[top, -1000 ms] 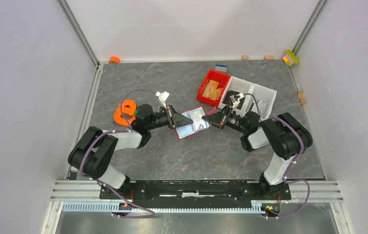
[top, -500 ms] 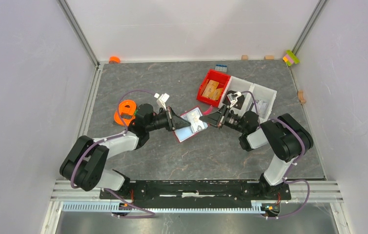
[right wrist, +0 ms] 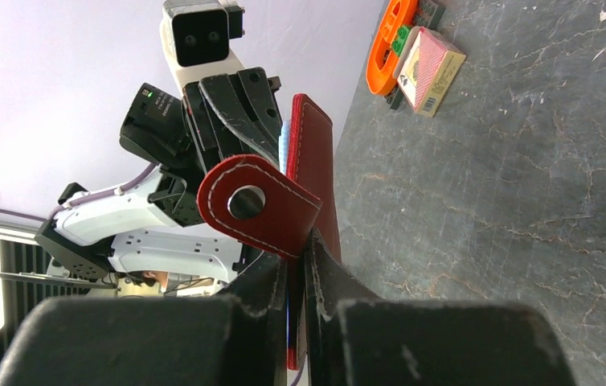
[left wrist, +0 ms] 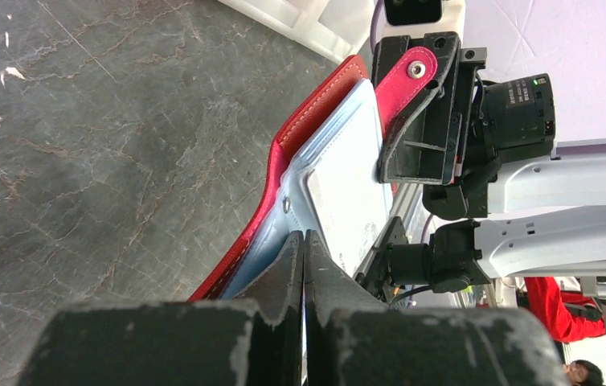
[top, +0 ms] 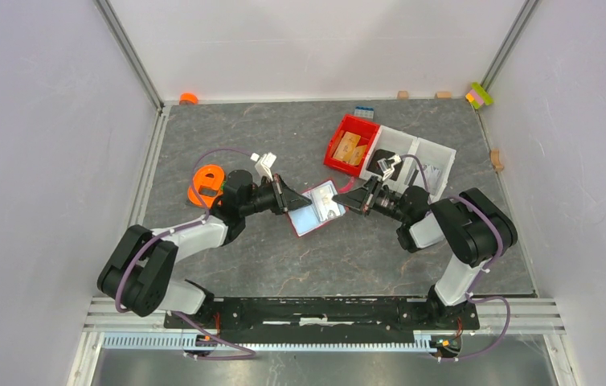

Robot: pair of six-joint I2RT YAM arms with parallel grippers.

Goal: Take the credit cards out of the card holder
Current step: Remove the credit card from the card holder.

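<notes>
Top external view has the card holder [top: 317, 207] spread open in mid-table, just near-left of the red bin [top: 351, 145]. It is stretched between both arms so that its pockets face up and the light blue lining and a white card [top: 309, 219] lie exposed. That, I judge, is why each arm takes one side. On the holder's left edge the left gripper [left wrist: 305, 241] is pinched fully together; whether a card's corner also sits between its fingers I cannot tell. On the right side the right gripper [right wrist: 303, 251] is almost closed, clamping the thin red cover just beneath the snap strap [right wrist: 255, 205]. No card is out yet.
</notes>
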